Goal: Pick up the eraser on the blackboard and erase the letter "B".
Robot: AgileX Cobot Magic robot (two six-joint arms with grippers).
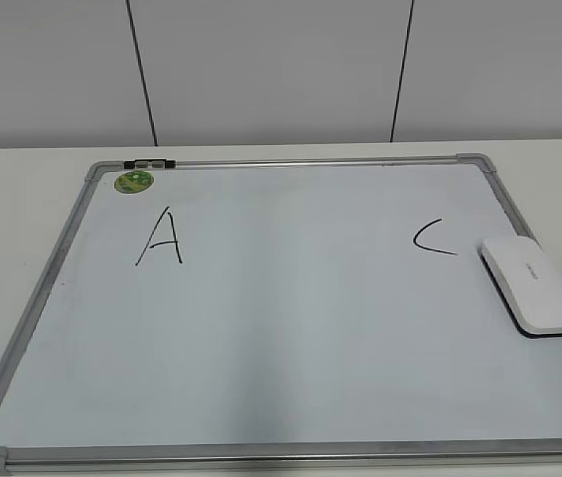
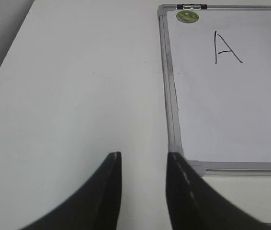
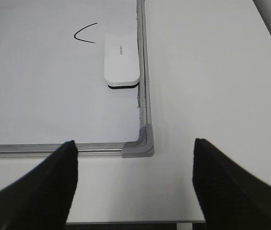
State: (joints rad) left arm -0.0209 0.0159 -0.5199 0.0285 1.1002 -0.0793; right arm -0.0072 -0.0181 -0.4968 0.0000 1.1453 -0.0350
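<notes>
Exterior view shows no B between A (image 1: 162, 238) and C (image 1: 433, 238); eraser (image 1: 530, 284) rests near the board's right edge, both grippers (left (image 2: 144, 165), right (image 3: 135, 153)) apart and empty, so the task looks done.

Light is even, soft and fairly bright in all three views, with a cool, slightly bluish cast; no single source can be placed. Shadows are faint: only a thin dark line under the eraser (image 1: 530, 284) and a weak grey edge along the frame of the blackboard (image 1: 291, 162). The board surface shows no hard glare, just a mild sheen. The exterior view is reasonably sharp. Both wrist views are softer and grainy. The black fingers (image 2: 102, 196) of the left gripper and those (image 3: 44, 187) of the right gripper are dark, blurred, nearly featureless shapes close to the lens.
</notes>
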